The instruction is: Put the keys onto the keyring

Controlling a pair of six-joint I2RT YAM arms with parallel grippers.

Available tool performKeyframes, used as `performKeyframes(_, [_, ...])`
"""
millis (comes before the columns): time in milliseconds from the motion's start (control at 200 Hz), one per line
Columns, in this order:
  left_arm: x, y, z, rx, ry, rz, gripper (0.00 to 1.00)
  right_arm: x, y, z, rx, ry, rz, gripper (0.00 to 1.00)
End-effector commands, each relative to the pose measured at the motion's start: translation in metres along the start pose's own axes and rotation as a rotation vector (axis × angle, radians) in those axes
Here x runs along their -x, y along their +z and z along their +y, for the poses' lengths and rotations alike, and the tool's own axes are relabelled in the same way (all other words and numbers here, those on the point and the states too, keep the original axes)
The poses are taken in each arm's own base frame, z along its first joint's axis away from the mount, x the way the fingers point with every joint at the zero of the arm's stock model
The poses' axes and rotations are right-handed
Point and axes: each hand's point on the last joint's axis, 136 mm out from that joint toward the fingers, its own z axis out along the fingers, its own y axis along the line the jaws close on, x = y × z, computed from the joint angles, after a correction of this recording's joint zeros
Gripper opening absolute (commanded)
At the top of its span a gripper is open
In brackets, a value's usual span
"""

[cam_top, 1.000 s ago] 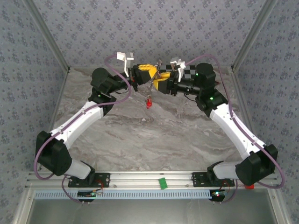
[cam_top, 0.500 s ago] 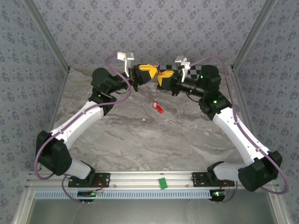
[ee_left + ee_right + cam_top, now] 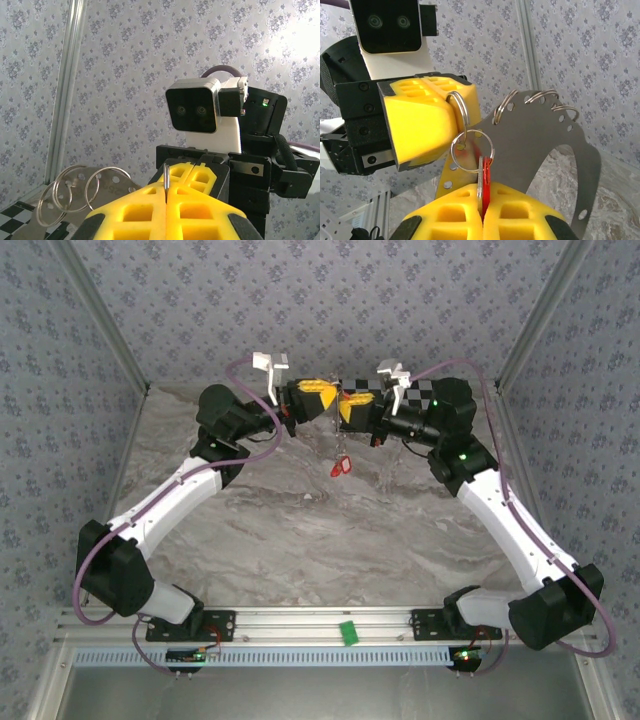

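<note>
Left fingers: the left fingers [image 3: 420, 120] are pressing fully together and clamping the keyring [image 3: 460, 112], which is poking out from their tips toward the opposite pair.
Right fingers: the right fingers [image 3: 502, 197] are lying closed, almost tip to tip with the left pair. The red key [image 3: 484, 181] is sitting right at their seam. I cannot tell whether they are pinching it or whether it is hanging just past their tips.
Red key: it is hanging from a second ring [image 3: 472, 150] that is linking through the keyring. From above it is dangling below both sets of fingertips, well above the table [image 3: 300, 530].
Metal plate: a grey metal plate [image 3: 555, 150] carrying spare rings is standing just beyond the fingertips.
Done so far: one key appears to be riding on the ring chain.
Left to do: judging by the task, the other keys are waiting to be threaded on.
</note>
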Motion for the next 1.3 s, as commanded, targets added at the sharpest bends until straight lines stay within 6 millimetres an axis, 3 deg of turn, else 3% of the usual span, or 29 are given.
performKeyframes(0, [0.007,0.004,-0.01,-0.044,0.037,-0.003,0.0,0.014,-0.004,0.01,0.026,-0.054,-0.002,0.0])
performKeyframes(460, [-0.013,0.003,-0.004,-0.017,0.051,0.074,0.0,0.014,-0.007,0.011,0.026,-0.056,0.009,0.0])
performKeyframes(905, [-0.053,-0.009,0.002,0.022,0.103,0.266,0.0,0.022,-0.02,-0.006,-0.06,-0.079,-0.005,0.0])
performKeyframes(1294, [-0.054,-0.008,0.003,0.015,0.099,0.279,0.0,0.021,-0.02,-0.006,-0.052,-0.083,0.018,0.0])
